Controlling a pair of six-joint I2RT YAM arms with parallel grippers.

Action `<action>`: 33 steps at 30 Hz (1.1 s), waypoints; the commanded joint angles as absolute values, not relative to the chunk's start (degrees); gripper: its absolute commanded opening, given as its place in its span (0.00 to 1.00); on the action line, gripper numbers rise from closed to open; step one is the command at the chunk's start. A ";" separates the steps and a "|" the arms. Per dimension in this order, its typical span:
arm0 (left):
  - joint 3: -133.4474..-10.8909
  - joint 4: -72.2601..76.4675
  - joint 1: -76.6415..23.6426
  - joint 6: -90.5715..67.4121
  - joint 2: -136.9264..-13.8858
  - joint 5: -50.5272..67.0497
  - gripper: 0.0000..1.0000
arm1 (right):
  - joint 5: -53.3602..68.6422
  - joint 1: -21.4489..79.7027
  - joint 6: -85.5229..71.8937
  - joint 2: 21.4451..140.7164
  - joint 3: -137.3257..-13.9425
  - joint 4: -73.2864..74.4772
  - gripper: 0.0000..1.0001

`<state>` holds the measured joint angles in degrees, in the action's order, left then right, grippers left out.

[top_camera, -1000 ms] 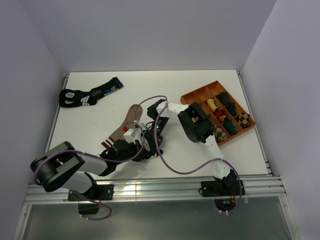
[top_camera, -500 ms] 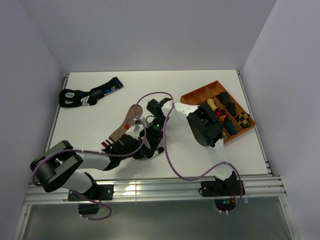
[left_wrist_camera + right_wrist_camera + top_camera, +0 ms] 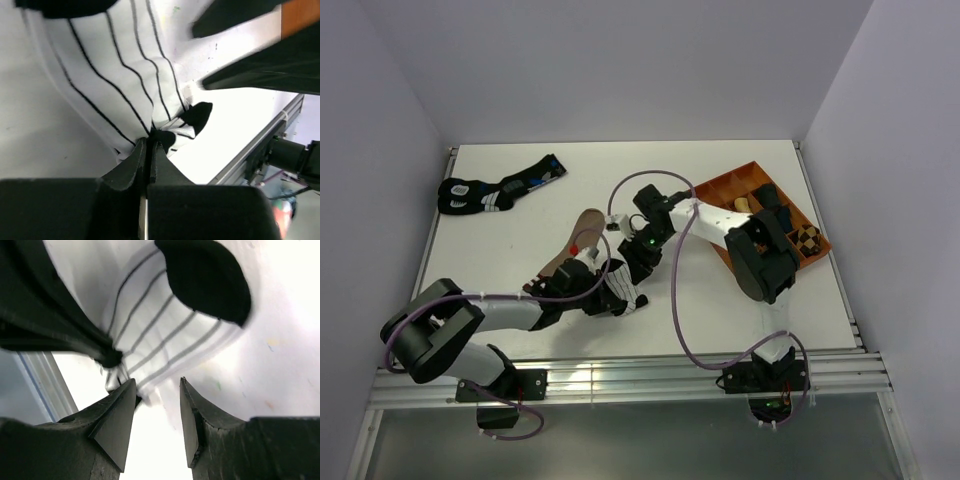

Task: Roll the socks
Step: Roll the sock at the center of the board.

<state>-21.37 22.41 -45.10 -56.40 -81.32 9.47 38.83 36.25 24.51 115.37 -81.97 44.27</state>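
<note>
Taking the orange tray [image 3: 718, 182] as the marker, both socks lie to its left on the counter [image 3: 720, 310]. The white striped sock [image 3: 115, 65] is left of the tray and nearer the front edge. The left hand [image 3: 149, 145] is clamped on a bunched fold of it, its fingers pressed together with the cloth pinched between them. The right hand [image 3: 157, 382] reaches over from the tray's side. Its fingers stand apart with nothing between them, the tips just above the sock's edge near its black end. The tan sock [image 3: 584, 228] lies flat just beyond, farther left of the tray. A pair of black socks [image 3: 495, 190] rests well to the left of the tray, toward the far corner.
</note>
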 commanded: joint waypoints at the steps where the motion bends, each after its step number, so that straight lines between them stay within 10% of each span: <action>1: -22.32 13.80 -42.28 -55.72 -83.05 14.84 0.00 | 37.71 34.63 23.82 108.99 -79.11 38.50 0.48; 33: -40.43 -7.21 -32.87 -48.87 -95.09 32.16 0.00 | 19.35 51.50 37.53 82.44 -46.94 11.61 0.50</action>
